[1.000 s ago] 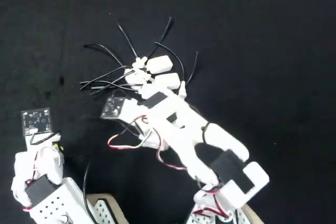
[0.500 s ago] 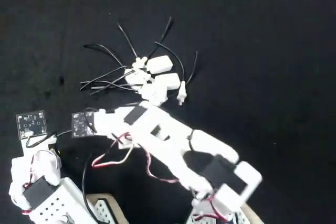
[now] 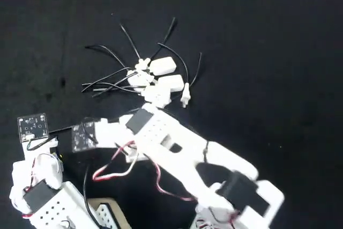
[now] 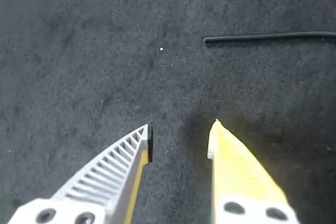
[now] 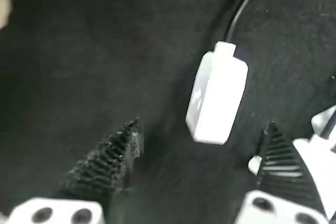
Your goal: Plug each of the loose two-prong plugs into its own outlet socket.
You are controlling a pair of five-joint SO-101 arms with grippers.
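Right wrist view: the right end effector (image 5: 202, 127) is hovering released, a white corded outlet socket (image 5: 218, 98) lying on the surface (image 5: 79, 51) between its fingers (image 5: 107, 158). The left end effector (image 4: 181, 124) is also gaping, a black cord (image 4: 273, 36) lying beyond it.

One overhead camera, two wrist cameras, one black table (image 3: 278, 52).
The high camera looks down from the near side over the table. The wrist cameras sit close to the surface: one behind the left gripper (image 4: 181, 127), facing a cable end (image 4: 262, 37); one behind the right gripper (image 5: 202, 125), facing an outlet socket on the near side of the high view's mid-table cluster.
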